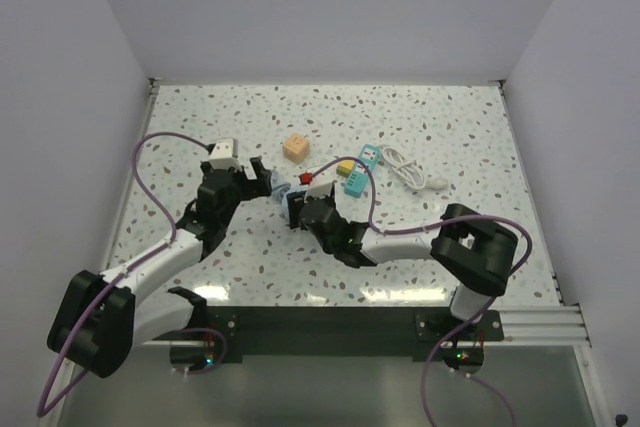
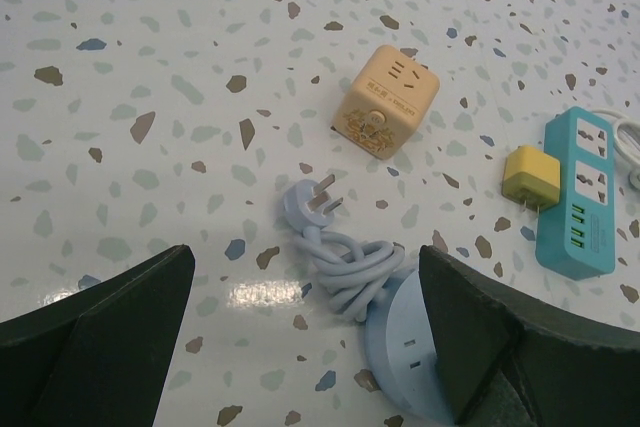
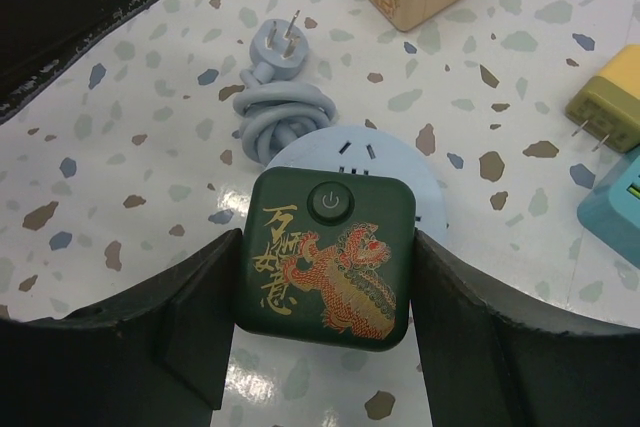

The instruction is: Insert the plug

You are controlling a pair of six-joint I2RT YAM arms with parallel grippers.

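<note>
My right gripper (image 3: pixel 325 282) is shut on the plug (image 3: pixel 325 257), a dark green cube with a gold and red dragon print and a power button on its upper face. The plug sits over the near part of a round light blue socket hub (image 3: pixel 350 147); its prongs are hidden underneath. The hub's coiled cord and pronged cord plug (image 3: pixel 278 47) lie just beyond it. My left gripper (image 2: pixel 305 337) is open; its right finger (image 2: pixel 480 337) is in the air, clear of the hub (image 2: pixel 420 347), and its left finger stands well clear. In the top view both grippers (image 1: pixel 262 179) (image 1: pixel 300 209) meet mid-table.
A tan-orange cube (image 2: pixel 388 99) lies beyond the hub, also in the top view (image 1: pixel 294 147). A small yellow block (image 2: pixel 531 179) sits beside a teal power strip (image 2: pixel 585 192), whose white cable (image 1: pixel 410 172) trails right. White walls enclose the table.
</note>
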